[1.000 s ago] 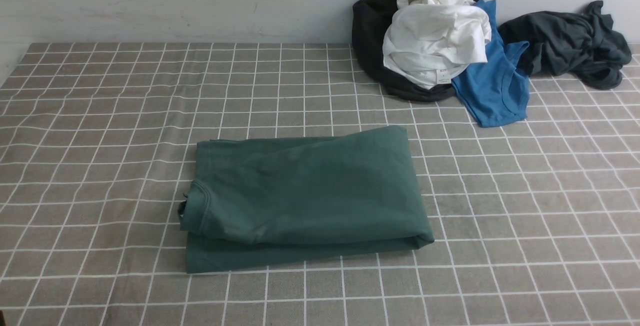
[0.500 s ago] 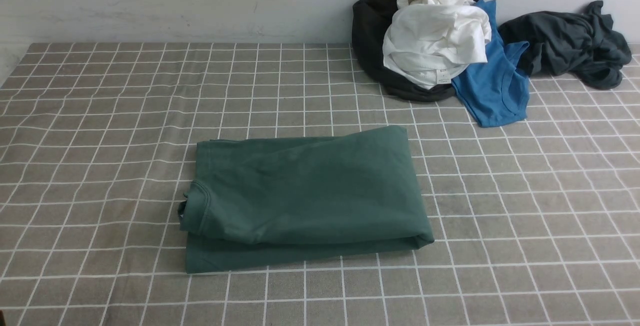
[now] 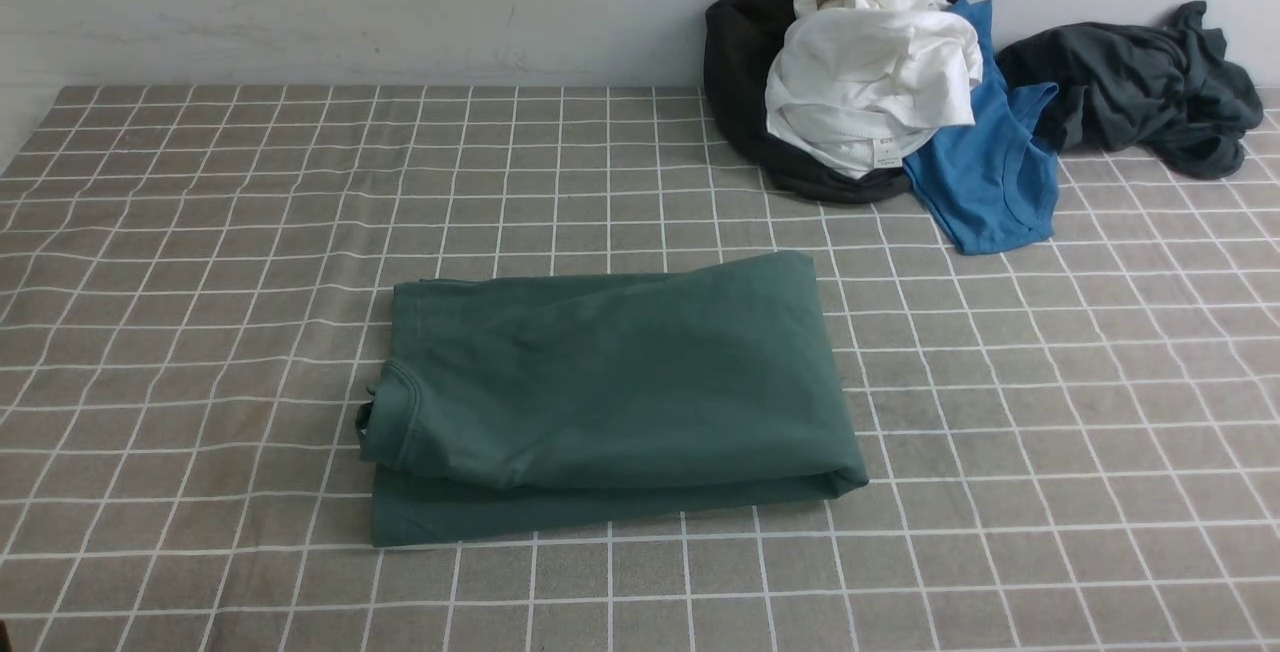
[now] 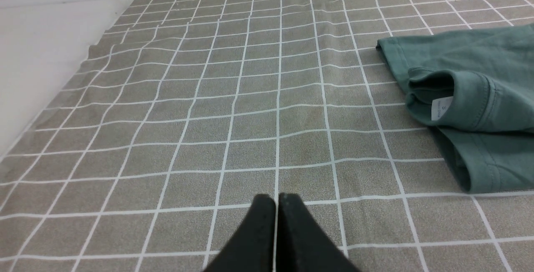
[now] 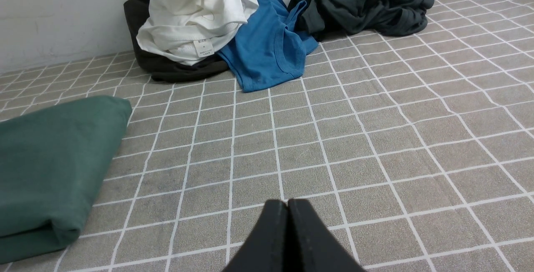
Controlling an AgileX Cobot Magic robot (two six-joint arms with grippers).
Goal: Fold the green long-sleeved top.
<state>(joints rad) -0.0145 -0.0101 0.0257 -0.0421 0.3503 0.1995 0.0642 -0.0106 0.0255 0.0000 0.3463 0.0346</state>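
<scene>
The green long-sleeved top point(image 3: 610, 392) lies folded into a thick rectangle in the middle of the checked tablecloth, its ribbed neck at the left end. The left wrist view catches that neck end point(image 4: 467, 101) with the white label point(image 4: 441, 108) showing. The other end of the top point(image 5: 50, 167) appears in the right wrist view. My left gripper point(image 4: 275, 199) is shut and empty above bare cloth, well apart from the neck end. My right gripper point(image 5: 288, 203) is likewise shut and empty over bare cloth, away from the top. Neither arm shows in the front view.
A heap of clothes sits at the back right against the wall: a black garment point(image 3: 740, 62), a white one point(image 3: 870, 82), a bright blue shirt point(image 3: 985, 182) and a dark charcoal-grey garment point(image 3: 1140, 82). The tablecloth's left edge point(image 4: 62, 92) borders a white surface.
</scene>
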